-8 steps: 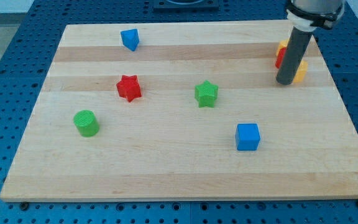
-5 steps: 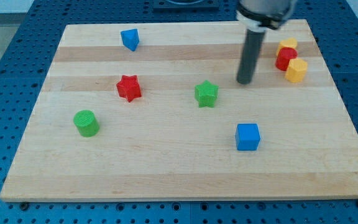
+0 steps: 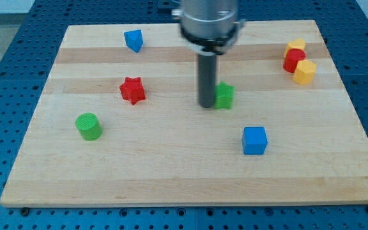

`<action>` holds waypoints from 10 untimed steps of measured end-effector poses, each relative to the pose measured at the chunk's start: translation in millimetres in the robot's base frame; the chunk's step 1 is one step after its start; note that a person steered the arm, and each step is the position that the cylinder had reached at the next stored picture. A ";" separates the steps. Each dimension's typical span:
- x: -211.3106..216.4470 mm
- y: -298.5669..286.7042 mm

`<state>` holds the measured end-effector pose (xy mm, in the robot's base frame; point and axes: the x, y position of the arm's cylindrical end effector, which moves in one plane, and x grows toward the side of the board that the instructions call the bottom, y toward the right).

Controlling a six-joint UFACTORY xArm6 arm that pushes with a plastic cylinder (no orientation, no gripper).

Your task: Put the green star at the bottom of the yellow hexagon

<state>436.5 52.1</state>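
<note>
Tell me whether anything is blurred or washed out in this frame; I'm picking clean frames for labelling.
Camera view: the rod and my tip are smeared by motion, soft-edged; the green star just to its right is partly hidden and slightly soft. The other blocks, such as the blue cube, look sharp. Lighting is even, shadows faint, no strong glare on the wooden board.
</note>
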 end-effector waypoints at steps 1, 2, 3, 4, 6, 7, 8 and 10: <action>0.0 65.4; 0.0 58.0; -20.3 36.2; -39.6 40.1; -8.1 111.2; -3.6 97.2; 30.0 89.4; 7.9 109.5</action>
<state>444.4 161.6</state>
